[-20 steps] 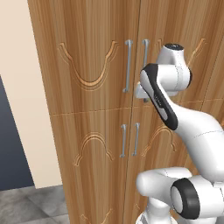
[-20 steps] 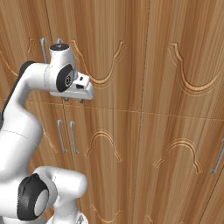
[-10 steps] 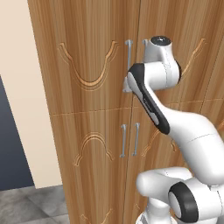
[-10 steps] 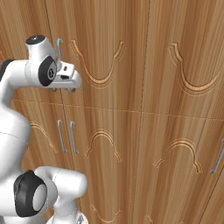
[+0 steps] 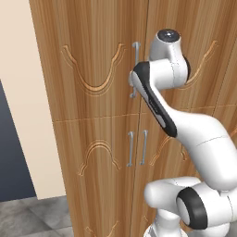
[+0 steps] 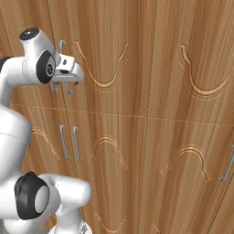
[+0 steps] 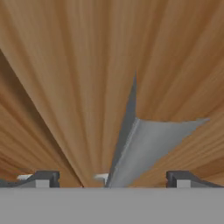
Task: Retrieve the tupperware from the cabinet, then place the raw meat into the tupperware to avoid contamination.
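Cabinet (image 5: 92,69) doors all shut, every seam closed; whatever is inside cannot be seen. Warm-brown wood with carved arch ornaments fills the left base view from its pale-wall edge on the left across to the frame's right. In the right base view the same wood front runs across the frame in several panels.

Upper door pair: two vertical silver bar handles (image 5: 134,69) sit side by side at the centre seam. Lower door pair has its own paired bars (image 5: 137,148) directly below, well apart from the upper ones. Another silver bar (image 6: 227,164) shows at the far right edge of the right base view.

Pincer (image 6: 61,87) is up at the upper handles, its two fingertips (image 6: 68,88) spread wide and pointing down in front of the door face. A bar handle is between them; no grip on anything. Hand view: dark fingertips (image 7: 43,178) stand far apart at the bottom corners, with the door seam and a grey bar handle (image 7: 144,148) running up between them, close to the camera. Whether the tips touch the wood, cannot tell.

Open room: a pale wall strip (image 5: 28,102) and a dark opening (image 5: 11,157) lie left of the cabinet, grey tiled floor (image 5: 37,215) at its foot.
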Available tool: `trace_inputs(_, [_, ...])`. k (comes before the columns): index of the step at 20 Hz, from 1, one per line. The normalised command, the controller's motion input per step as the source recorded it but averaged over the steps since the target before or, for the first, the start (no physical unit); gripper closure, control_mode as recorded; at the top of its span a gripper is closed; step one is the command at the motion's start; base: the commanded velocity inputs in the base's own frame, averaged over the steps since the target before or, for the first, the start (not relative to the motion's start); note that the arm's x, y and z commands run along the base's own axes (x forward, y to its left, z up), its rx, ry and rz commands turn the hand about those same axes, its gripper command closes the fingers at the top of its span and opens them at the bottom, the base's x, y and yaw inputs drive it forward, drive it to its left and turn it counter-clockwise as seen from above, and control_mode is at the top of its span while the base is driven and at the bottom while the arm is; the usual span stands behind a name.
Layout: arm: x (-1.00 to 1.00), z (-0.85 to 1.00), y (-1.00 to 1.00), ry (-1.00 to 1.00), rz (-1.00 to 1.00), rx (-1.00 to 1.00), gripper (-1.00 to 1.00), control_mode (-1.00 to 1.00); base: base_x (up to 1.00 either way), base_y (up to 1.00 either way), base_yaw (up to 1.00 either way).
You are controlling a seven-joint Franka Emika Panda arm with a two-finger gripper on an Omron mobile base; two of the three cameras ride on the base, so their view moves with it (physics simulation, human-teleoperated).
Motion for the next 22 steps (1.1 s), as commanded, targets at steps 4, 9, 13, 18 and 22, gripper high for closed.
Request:
trace_inputs(4, [0.0,0.04,-0.15,-0.13,-0.03,0.11,-1.0,-1.0,0.0,0.0,0.0])
trace_inputs(9, [0.02,0.0,-0.04,-0.02,-0.03,0.01,-1.0,-1.0,0.0,0.0,0.0])
trace_inputs(13, [0.2,-0.01,0.06,0.01,-0.02,0.0,-1.0,-1.0,0.0,0.0,0.0])
trace_inputs(18, [0.29,-0.01,0.07,0.0,-0.01,0.0,-1.0,-1.0,0.0,0.0,0.0])
trace_inputs(22, [0.41,-0.05,0.1,-0.01,-0.01,0.0,-1.0,-1.0,0.0,0.0,0.0])
